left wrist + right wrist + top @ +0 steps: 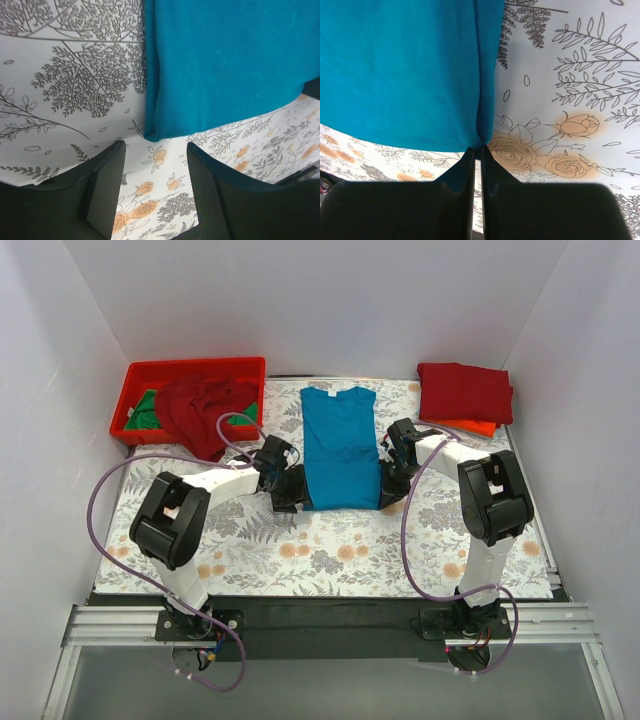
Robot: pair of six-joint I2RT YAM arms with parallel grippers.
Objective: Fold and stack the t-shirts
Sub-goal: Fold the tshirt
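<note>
A bright teal t-shirt lies flat mid-table, collar to the back, its long sides folded in. In the right wrist view my right gripper is shut on the near right corner of this t-shirt, pinching the hem at its fingertips. My left gripper stands open just short of the near left corner of the t-shirt, with only patterned tabletop between its fingers. From above, the left gripper and right gripper flank the shirt's near edge.
A red plastic tray at the back left holds a crumpled dark red t-shirt and a green one. At the back right a folded dark red t-shirt lies on an orange one. White walls enclose the flower-patterned table.
</note>
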